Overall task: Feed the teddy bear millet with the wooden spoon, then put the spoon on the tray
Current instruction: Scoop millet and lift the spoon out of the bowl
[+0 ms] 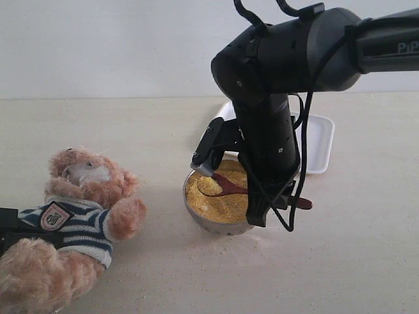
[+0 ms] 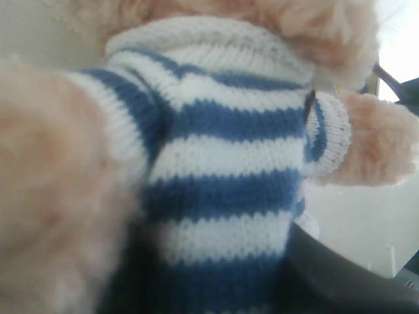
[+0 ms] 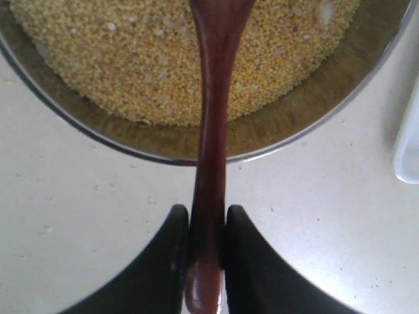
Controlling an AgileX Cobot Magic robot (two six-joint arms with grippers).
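Observation:
The teddy bear (image 1: 78,216) lies on its back at the left of the table, striped shirt and badge facing up. My left gripper (image 1: 8,227) reaches in from the left edge and is shut on the bear's torso; the left wrist view is filled by the striped shirt (image 2: 222,170), with dark fingers (image 2: 334,278) beside it. My right gripper (image 1: 275,199) is shut on the handle of the wooden spoon (image 1: 229,187). The spoon's handle (image 3: 211,150) crosses the bowl rim between the gripper (image 3: 207,219) and the millet (image 3: 131,59), and its oval end rests on the millet (image 1: 219,204).
The round steel bowl (image 1: 191,204) stands mid-table under the right arm. The white tray (image 1: 319,140) lies behind it to the right, partly hidden by the arm; its corner (image 3: 409,150) shows in the right wrist view. Loose specks dot the tabletop around the bowl.

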